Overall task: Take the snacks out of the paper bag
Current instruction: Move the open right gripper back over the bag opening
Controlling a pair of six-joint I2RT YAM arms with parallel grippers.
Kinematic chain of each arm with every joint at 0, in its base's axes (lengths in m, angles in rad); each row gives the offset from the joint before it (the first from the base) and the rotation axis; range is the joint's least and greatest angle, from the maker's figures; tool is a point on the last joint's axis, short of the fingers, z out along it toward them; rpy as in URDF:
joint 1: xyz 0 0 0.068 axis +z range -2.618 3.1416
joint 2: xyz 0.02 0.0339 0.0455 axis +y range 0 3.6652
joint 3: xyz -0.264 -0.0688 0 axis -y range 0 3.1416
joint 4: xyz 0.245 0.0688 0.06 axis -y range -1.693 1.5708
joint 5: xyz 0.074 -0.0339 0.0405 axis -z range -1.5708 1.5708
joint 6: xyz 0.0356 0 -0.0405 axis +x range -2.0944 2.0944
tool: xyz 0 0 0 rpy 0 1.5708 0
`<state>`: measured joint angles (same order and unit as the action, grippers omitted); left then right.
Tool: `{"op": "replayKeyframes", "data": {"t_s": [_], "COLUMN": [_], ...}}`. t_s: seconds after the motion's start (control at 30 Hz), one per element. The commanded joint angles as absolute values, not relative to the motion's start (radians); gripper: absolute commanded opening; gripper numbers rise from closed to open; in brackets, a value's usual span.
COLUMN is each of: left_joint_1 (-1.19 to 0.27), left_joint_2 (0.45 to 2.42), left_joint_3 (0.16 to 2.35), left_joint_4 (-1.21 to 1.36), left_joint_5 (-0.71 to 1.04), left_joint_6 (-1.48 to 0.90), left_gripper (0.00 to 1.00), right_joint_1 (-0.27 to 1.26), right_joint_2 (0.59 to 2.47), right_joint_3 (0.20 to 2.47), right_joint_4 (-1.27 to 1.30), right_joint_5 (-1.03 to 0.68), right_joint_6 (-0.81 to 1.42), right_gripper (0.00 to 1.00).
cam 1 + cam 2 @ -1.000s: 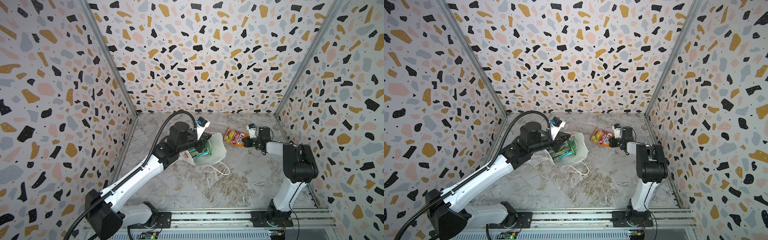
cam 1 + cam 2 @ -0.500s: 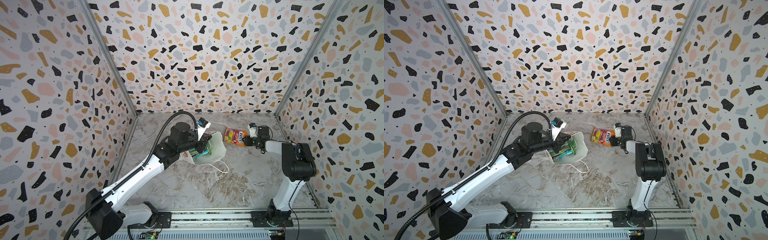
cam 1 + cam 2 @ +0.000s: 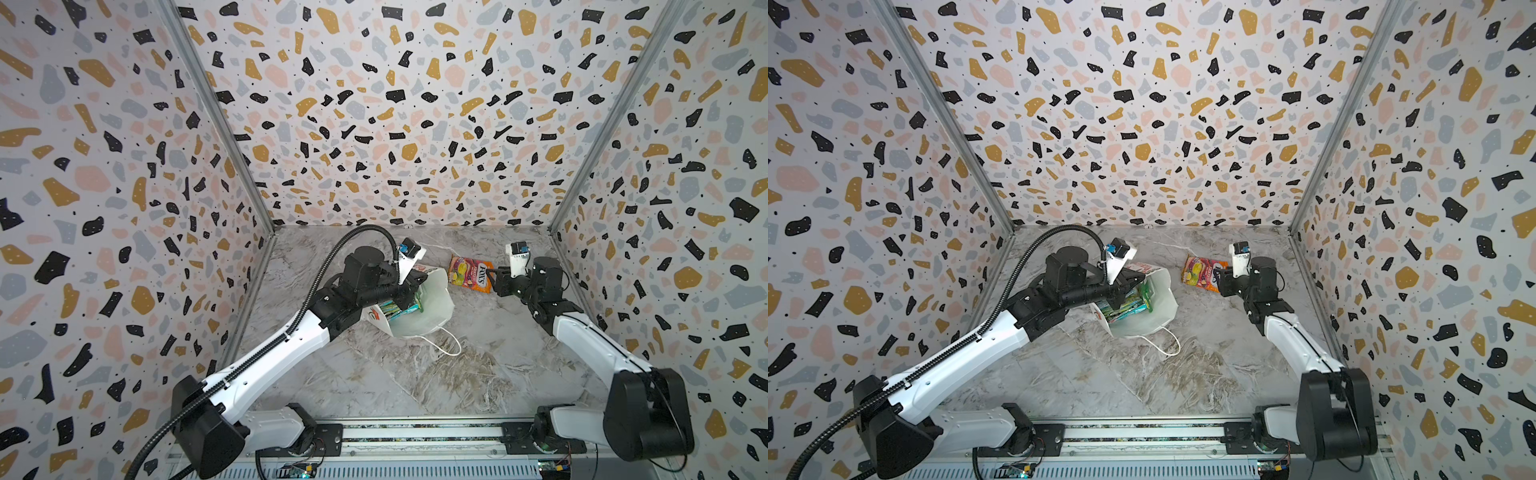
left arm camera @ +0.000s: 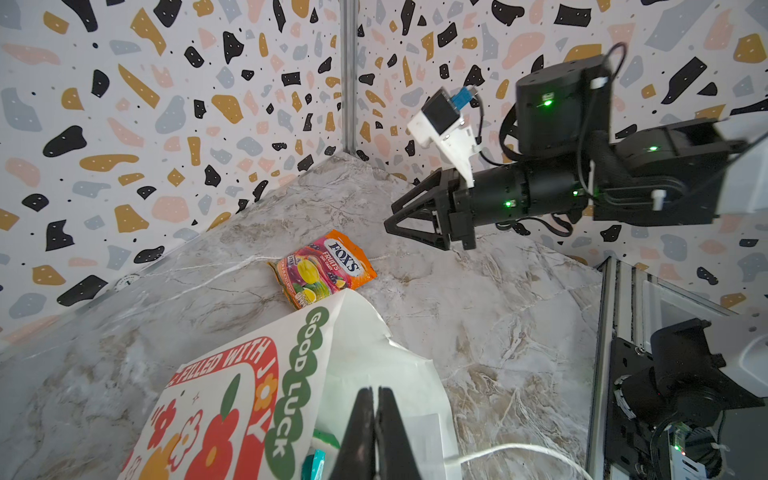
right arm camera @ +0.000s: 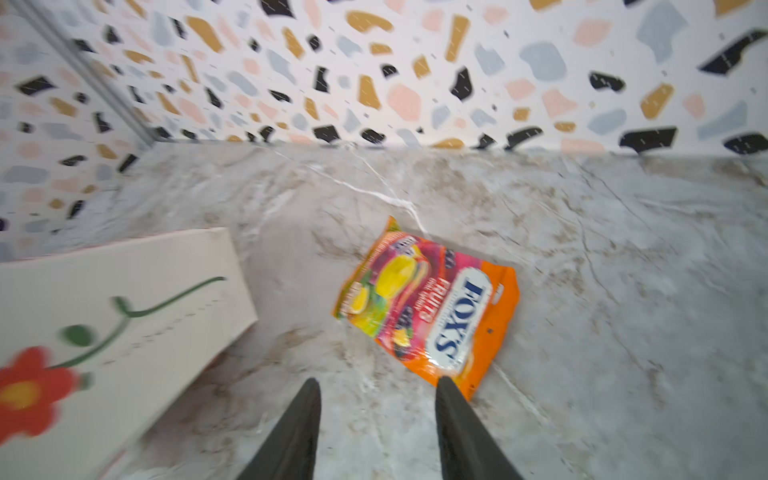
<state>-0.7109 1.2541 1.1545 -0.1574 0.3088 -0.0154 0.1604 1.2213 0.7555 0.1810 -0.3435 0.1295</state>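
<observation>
Orange-pink packet [image 3: 471, 275], white paper bag [image 3: 432, 307] — red flowers [image 4: 210, 451], green lettering [image 4: 306, 351] — grey-veined marble table [image 3: 457, 374], terrazzo-speckled walls [image 3: 374, 124]

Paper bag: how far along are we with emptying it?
Done: one orange-pink FOX'S candy packet lies on the marble table outside the white flower-print paper bag, right gripper open and raised clear of it. In hand: left gripper shut on the bag's rim. Left: green and teal packets inside the bag; their number cannot be told.
</observation>
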Motion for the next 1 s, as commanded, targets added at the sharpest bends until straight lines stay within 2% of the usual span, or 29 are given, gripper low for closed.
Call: {"op": "replayKeyframes", "data": {"t_s": [0.0,0.17,0.43,0.67,0.97], "left_joint_1": [-0.720,-0.724,-0.724,-0.724,-0.724], "left_joint_2": [1.240,1.236,1.226,1.228,1.233], "left_joint_3": [1.178,1.177,1.169,1.167,1.167], "left_joint_4": [-0.129,-0.129,-0.118,-0.116,-0.115], "left_joint_5": [0.315,0.278,0.232,0.218,0.209], "left_joint_6": [-0.007,-0.011,-0.019,-0.021,-0.025], "left_gripper": [0.00,0.00,0.00,0.00,0.00], "right_joint_1": [0.245,0.390,0.587,0.735,0.821], "right_joint_2": [1.086,0.953,0.940,0.950,1.040], "right_joint_3": [0.729,0.709,0.709,0.683,0.635], "right_joint_4": [0.133,0.124,0.105,0.073,0.102], "right_joint_5": [-0.382,-0.421,-0.459,-0.379,-0.255], "right_joint_6": [0.150,0.151,0.094,0.050,0.037], "right_gripper": [0.47,0.48,0.48,0.49,0.48]}}
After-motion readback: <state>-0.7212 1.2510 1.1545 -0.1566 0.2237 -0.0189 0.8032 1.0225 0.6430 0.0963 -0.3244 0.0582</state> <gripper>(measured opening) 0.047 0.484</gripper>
